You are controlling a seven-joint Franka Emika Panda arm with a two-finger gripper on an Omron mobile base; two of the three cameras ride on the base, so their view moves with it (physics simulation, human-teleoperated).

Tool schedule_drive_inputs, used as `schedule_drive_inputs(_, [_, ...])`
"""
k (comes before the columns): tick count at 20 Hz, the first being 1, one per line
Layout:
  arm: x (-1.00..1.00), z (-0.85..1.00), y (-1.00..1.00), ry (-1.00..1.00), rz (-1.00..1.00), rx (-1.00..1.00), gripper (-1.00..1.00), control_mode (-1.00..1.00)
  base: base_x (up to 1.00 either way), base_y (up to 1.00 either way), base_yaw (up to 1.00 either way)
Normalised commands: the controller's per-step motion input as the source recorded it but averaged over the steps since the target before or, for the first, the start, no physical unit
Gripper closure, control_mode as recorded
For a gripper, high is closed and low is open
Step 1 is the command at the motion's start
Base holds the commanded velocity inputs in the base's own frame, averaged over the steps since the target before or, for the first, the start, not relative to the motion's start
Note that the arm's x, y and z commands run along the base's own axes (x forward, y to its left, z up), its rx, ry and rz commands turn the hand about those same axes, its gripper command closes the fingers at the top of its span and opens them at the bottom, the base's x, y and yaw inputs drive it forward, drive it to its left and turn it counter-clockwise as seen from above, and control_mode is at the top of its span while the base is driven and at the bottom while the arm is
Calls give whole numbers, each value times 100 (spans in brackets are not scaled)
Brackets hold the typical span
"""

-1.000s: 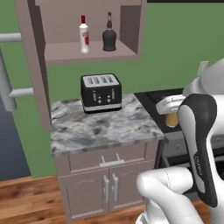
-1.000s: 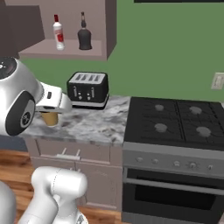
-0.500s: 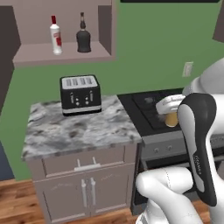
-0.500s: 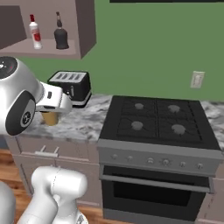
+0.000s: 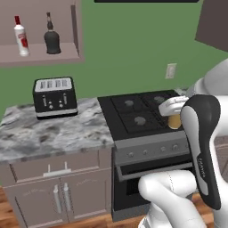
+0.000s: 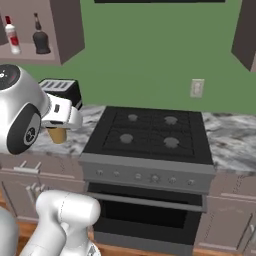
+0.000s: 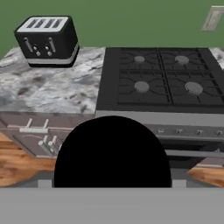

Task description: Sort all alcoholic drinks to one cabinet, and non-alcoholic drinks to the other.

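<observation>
My gripper (image 5: 174, 111) is shut on the small tan-orange cup (image 5: 175, 121), the non-alcoholic drink, and holds it in the air in front of the stove. In the right base view the cup (image 6: 57, 135) hangs under the hand (image 6: 60, 116). Its black top (image 7: 112, 153) takes up the lower middle of the hand view. The two alcoholic drinks stand on the shelf of the open wall cabinet (image 5: 40, 55) at upper left: a slim white bottle with a red label (image 5: 20, 38) and a squat black bottle (image 5: 52, 41). Another wall cabinet (image 6: 246, 30) shows at upper right.
A black four-slot toaster (image 5: 54, 95) sits on the marble counter (image 5: 49, 133) left of the black stove (image 5: 138, 113). The oven front and low drawer units lie below. More counter (image 6: 232, 140) runs right of the stove, with a wall outlet (image 6: 198, 88) above it.
The whole picture has slid left, so the base has driven right: the cabinet and toaster now sit far left and the stove is central. The cup stays in the gripper.
</observation>
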Motion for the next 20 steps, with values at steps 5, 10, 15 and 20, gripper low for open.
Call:
schedule_drive_inputs(5, [0,0,0,0,0,0,100,100,-29,-64,0])
schedule_drive_inputs(10, [0,0,0,0,0,0,100,100,-15,-62,0])
schedule_drive_inputs(15, [0,0,0,0,0,0,100,100,-2,-61,0])
schedule_drive_inputs(20, [0,0,0,0,0,0,100,100,0,-62,0])
